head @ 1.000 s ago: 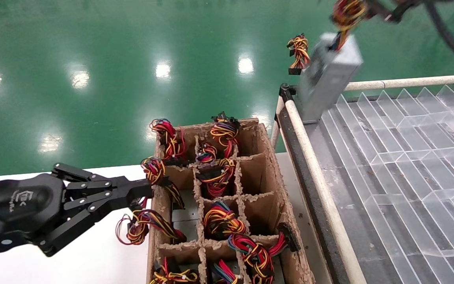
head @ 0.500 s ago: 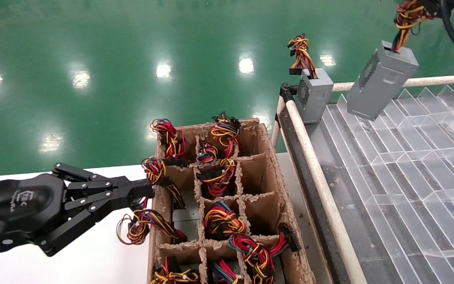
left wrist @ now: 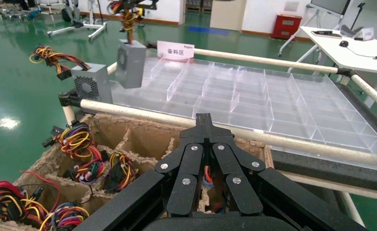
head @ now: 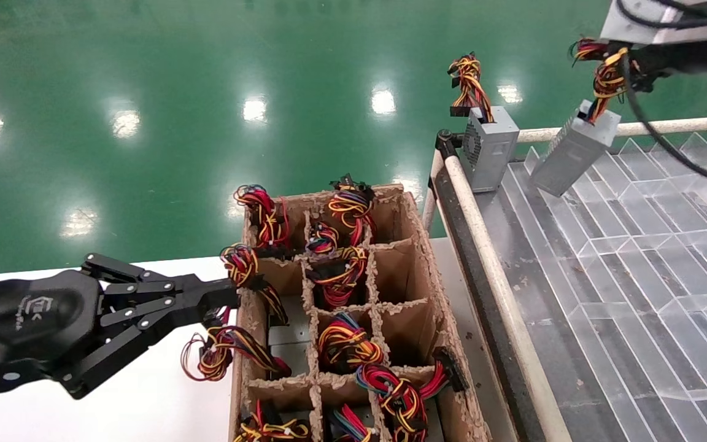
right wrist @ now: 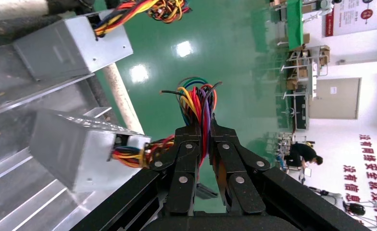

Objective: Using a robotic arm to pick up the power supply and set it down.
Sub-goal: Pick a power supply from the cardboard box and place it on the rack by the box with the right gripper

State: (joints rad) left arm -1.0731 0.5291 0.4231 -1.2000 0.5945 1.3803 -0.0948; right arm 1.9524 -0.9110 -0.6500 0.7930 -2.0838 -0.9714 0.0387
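- Currently, the right end effector is at the upper right of the head view, clenched on the wire bundle of the power supply.
- The power supply hangs tilted by its wires, above the far row of the clear divided tray, just beside a second grey unit standing at the tray's far left corner.
- Recommended procedure: lower slowly, let any swing settle, align the housing with one compartment, and release only once it appears to rest on the tray floor.
- Avoid contact with the second grey unit and the white rail.
- The left end effector is idle at the lower left, clenched empty, beside the cardboard crate.
- Not visible: the housing's underside and its clearance over the dividers; the right arm is cut off by the frame edge.
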